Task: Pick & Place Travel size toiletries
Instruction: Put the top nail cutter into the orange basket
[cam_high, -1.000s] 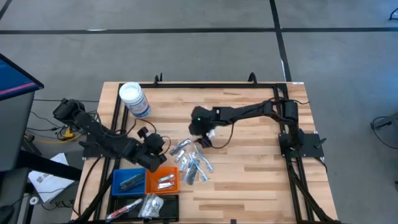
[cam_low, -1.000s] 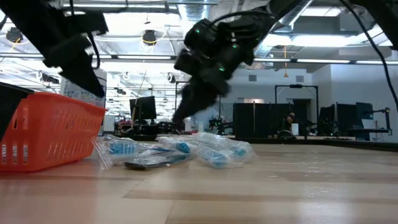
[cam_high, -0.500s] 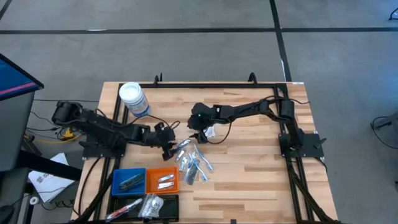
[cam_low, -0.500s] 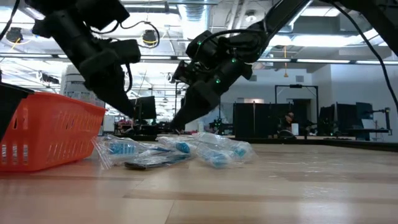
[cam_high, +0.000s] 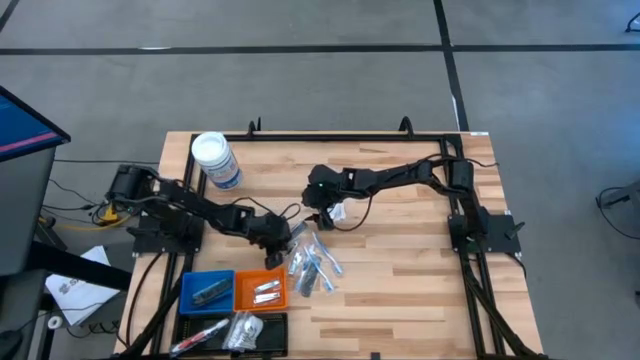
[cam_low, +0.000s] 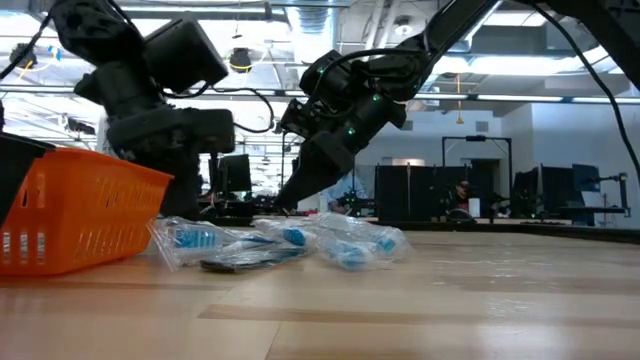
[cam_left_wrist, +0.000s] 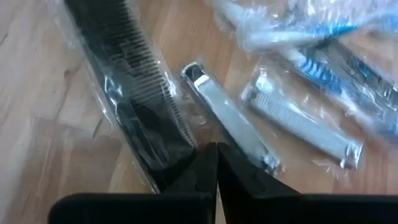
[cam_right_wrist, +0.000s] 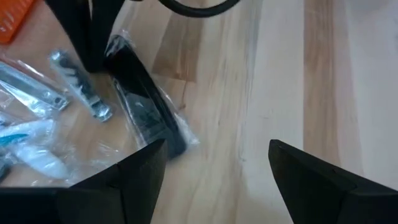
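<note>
Toiletries (cam_high: 310, 262) lie in a loose heap near the middle of the table (cam_high: 400, 280), just at 1 o'clock from the orange tray (cam_high: 261, 291). The left gripper (cam_high: 276, 240) is low at the 9 o'clock edge of this heap; in its wrist view the two fingers (cam_left_wrist: 199, 177) are pressed together with nothing between them, and the tips point at the gap between a wrapped black comb (cam_left_wrist: 134, 93) and a wrapped nail clipper (cam_left_wrist: 227, 121). The right gripper (cam_high: 322, 215) hovers at 12 o'clock of the heap, its fingers (cam_right_wrist: 140, 168) wide apart and empty. I judge that the main risk is the clear wrappers: they overlap, so a closed tip pushing down may slide off the plastic, or drag two packets together when it lifts. Also the two grippers are near each other over the same heap, so a collision is possible if both go in.
</note>
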